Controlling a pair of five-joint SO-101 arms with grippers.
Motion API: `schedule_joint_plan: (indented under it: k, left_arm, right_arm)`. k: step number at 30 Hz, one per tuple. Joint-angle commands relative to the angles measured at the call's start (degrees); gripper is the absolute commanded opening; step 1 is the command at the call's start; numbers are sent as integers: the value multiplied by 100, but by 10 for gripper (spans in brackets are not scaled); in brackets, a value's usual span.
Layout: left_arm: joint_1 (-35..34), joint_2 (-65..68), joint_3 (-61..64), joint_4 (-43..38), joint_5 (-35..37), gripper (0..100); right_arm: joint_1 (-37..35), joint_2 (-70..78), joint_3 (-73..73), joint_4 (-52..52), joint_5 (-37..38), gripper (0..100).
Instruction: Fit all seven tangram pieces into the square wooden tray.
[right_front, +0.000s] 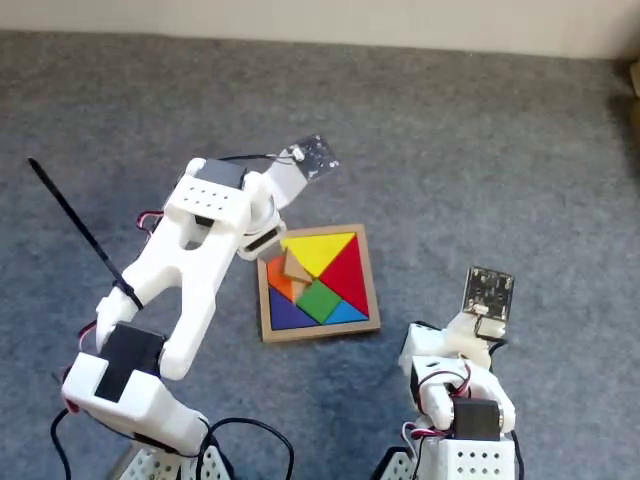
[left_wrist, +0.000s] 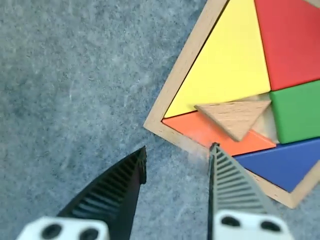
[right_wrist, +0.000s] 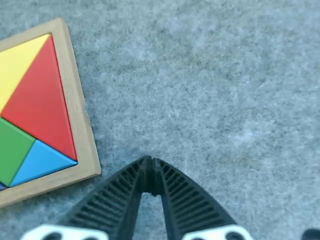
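The grey carpeted worktop (right_front: 480, 130) spreads across the whole scene. The left arm (right_front: 180, 270) stretches out over it, with its far end above the far-left corner of the square wooden tray (right_front: 320, 331). The right arm (right_front: 455, 395) sits folded up close to its base, off to the tray's right.

The tray lies flat between the two arms, roughly in the middle of the worktop. Inside it, the yellow triangle (right_front: 322, 250) and the red triangle (right_front: 347, 275) are the biggest pieces and meet along a shared edge. The blue piece (right_front: 288, 313) fills one corner, and the orange piece (right_front: 278, 285) lies along the rim next to it. The green square (right_front: 318, 298) sits in the centre, touching the red, and the light blue triangle (right_front: 348, 313) is tucked into the corner nearest the right arm. The plain wooden triangle (left_wrist: 234, 117) lies askew on top, overlapping the orange piece and the edge of the yellow, not seated flat.

The left pincer (left_wrist: 178, 148) hangs with its jaws spread apart, straddling the tray's rim by the orange piece and holding nothing. The right pincer (right_wrist: 151, 162) has its jaws pressed together, empty, over bare carpet near the tray's light blue corner.
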Motion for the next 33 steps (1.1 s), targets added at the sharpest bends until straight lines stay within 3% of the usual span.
schedule_joint_plan:
  k: [1, 11, 17, 26, 33]
  left_arm:
    - [66, -101, -251, 44, 18, 184]
    - [163, 866, -312, -325, 18, 185]
    - [673, 637, -470, -281, 53, 182]
    - [1508, 295, -1130, -281, 818, 185]
    - [1587, 303, -1666, 114, 844, 182]
  right_arm:
    - [84, -48, 831, -145, -62, 15]
    - [84, -48, 831, -145, -62, 15]
    - [84, -48, 831, -145, -62, 15]
    - [84, -48, 831, -145, -62, 15]
    - [84, -48, 831, -145, -62, 15]
